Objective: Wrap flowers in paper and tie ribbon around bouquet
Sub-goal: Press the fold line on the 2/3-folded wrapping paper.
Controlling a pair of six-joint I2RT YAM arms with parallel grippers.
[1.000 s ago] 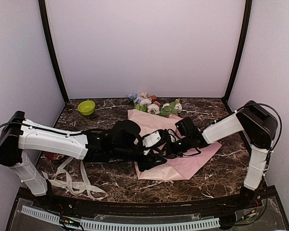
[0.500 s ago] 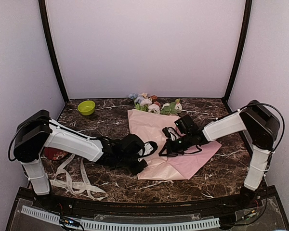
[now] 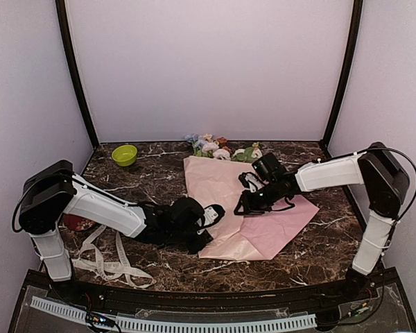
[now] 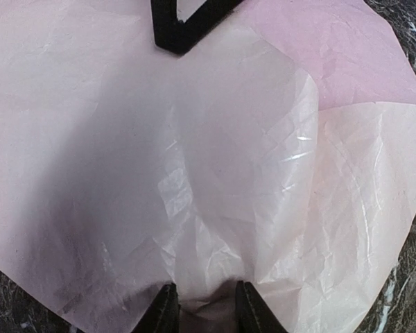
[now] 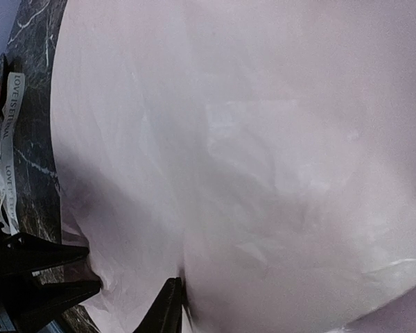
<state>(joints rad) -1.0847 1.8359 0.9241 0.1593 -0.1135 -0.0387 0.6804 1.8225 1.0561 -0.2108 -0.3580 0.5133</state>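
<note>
Barely started: paper (image 3: 263, 229) flat mid-table; flowers (image 3: 218, 149) unwrapped by its far edge; ribbon (image 3: 107, 260) loose near-left; our left gripper (image 4: 202, 306) nearly closed, pinching paper's edge; right gripper (image 3: 244, 206) opening we can't tell.

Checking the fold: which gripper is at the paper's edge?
The left gripper, at the left edge of the paper; the right gripper is mid-sheet.

Only the tips of the left pincer (image 4: 208, 312) show, cut by the left wrist view's bottom edge; whether they grip the paper (image 4: 215, 173) between them cannot be told. The right pincer (image 3: 243, 207) shows one finger (image 5: 168, 309) in its own view. The left arm (image 3: 104, 208) hides part of a red thing (image 3: 75, 223) and the ribbon (image 3: 111, 262) at the tabletop's (image 3: 166, 267) left edge.
</note>
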